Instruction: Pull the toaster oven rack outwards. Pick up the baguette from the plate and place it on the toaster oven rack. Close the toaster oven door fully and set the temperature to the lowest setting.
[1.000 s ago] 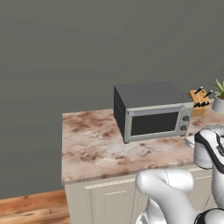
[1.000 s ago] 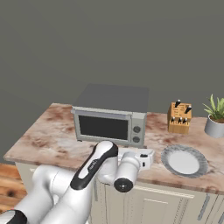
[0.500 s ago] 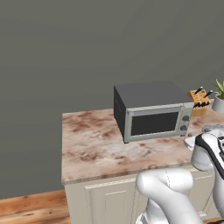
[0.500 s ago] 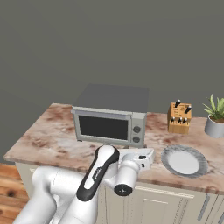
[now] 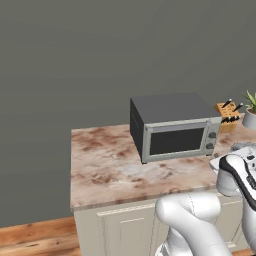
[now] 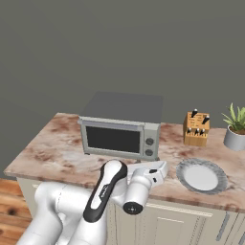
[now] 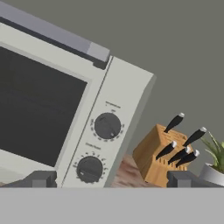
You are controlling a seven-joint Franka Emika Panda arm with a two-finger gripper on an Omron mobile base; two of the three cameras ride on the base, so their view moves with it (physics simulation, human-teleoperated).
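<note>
- a marbled pink-brown table [image 6: 52, 143] on pale cabinets is seen against a plain dark grey wall.
- the toaster oven [image 6: 123, 125] is set on the table near the wall: a boxy dark grey body, a silver front frame, small knobs [image 7: 106, 126] stacked at its right.
- the door [image 6: 112, 139] is seen upright and shut, its dark glass window giving no sight of the inside.
- the plate [image 6: 201, 176] is found to the right of the oven near the table's front edge, pale, round and bare.
- a wooden knife block [image 6: 196, 128] and a potted plant [image 6: 235, 129] are placed behind the plate.
- the end effector [image 7: 111, 180] is held open in front of the knob column, nothing gripped; the finger tips [image 7: 40, 179] are seen near the frame's bottom.
- in the left base view the plate is largely hidden by the arm.
</note>
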